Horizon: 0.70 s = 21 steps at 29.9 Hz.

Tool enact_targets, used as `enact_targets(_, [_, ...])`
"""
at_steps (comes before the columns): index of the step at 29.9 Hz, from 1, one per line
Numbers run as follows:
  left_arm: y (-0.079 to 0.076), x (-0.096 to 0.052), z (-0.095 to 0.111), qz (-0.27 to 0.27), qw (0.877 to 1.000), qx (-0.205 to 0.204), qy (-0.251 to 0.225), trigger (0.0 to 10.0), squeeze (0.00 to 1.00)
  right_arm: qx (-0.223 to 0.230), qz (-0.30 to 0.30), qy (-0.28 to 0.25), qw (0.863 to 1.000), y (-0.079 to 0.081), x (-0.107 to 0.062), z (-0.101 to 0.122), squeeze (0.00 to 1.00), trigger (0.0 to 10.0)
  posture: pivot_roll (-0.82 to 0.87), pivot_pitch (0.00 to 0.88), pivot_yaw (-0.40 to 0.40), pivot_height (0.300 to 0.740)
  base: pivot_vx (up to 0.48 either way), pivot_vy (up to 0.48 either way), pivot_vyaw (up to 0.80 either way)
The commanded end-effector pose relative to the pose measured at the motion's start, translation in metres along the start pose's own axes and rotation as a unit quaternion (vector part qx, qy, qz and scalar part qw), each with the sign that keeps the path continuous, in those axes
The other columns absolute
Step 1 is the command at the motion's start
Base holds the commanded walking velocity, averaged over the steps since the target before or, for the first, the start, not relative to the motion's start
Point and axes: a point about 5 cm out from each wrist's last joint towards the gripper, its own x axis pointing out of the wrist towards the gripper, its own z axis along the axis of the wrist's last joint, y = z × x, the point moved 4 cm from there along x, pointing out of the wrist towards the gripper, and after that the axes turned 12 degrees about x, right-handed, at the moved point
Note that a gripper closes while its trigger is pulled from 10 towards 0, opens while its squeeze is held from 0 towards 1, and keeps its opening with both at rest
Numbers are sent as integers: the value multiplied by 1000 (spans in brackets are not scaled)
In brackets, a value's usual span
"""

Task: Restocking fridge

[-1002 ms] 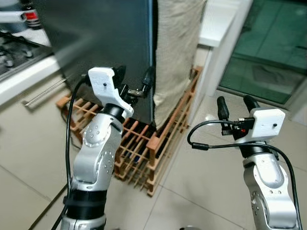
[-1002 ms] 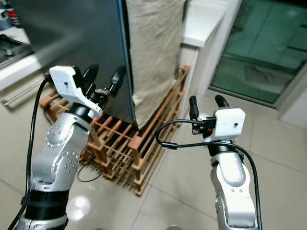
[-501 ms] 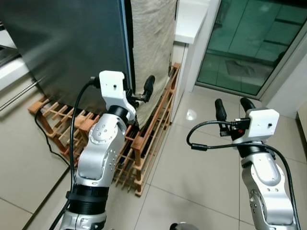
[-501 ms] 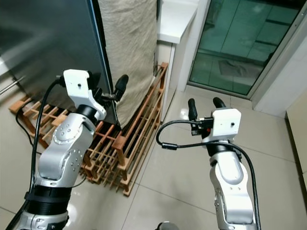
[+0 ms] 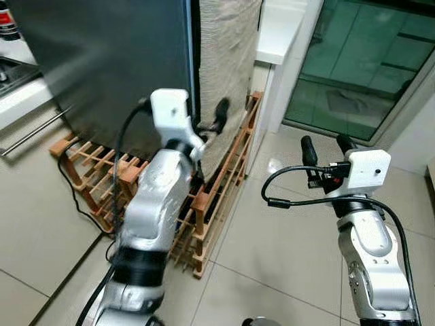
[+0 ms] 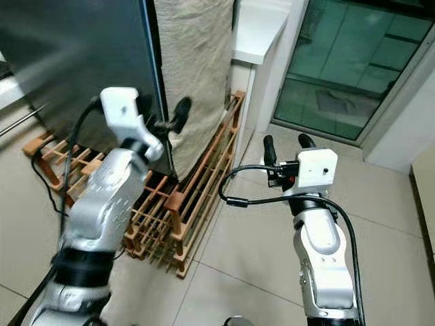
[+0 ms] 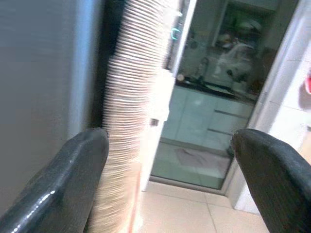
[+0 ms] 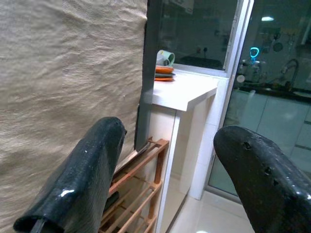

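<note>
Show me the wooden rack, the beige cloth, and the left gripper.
wooden rack (image 5: 219, 185), left eye view, its right side rail.
beige cloth (image 5: 228, 47), left eye view, middle of the hanging fabric.
left gripper (image 7: 170, 155), left wrist view, midway between fingertips.

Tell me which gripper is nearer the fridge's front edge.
Left. The left gripper is raised right at the dark fridge edge, by the beige cloth. The right gripper hangs open over the tiled floor, well off to the side.

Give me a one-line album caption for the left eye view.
Robot's left hand raised at the tall dark grey fridge's edge, beside beige woven cloth above a wooden slatted rack; right hand open.
</note>
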Motion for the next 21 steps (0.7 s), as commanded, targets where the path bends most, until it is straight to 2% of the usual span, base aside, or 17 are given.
enact_targets(1, [1,6,-14,18,999,7,29,10000,0,3,3,-5,1000,2,2,0,0,10000,-105,0,-15,740,0,0,0])
enact_targets(9, [2,16,-16,26,999,0,36,10000,0,7,2,-11,1000,4,4,0,0,10000,-100,0,-9,740,0,0,0])
enact_targets(11, [7,17,-14,36,999,1,32,10000,0,7,0,-13,1000,4,4,0,0,10000,-105,0,3,740,0,0,0])
enact_targets(18, [19,7,-12,43,999,-5,28,10000,0,5,-1,-12,1000,2,3,0,0,10000,-103,0,-1,740,0,0,0])
enact_targets(21, [26,-3,-11,51,998,-10,27,10000,0,3,1,-12,1000,2,4,0,0,10000,-97,0,-13,740,0,0,0])
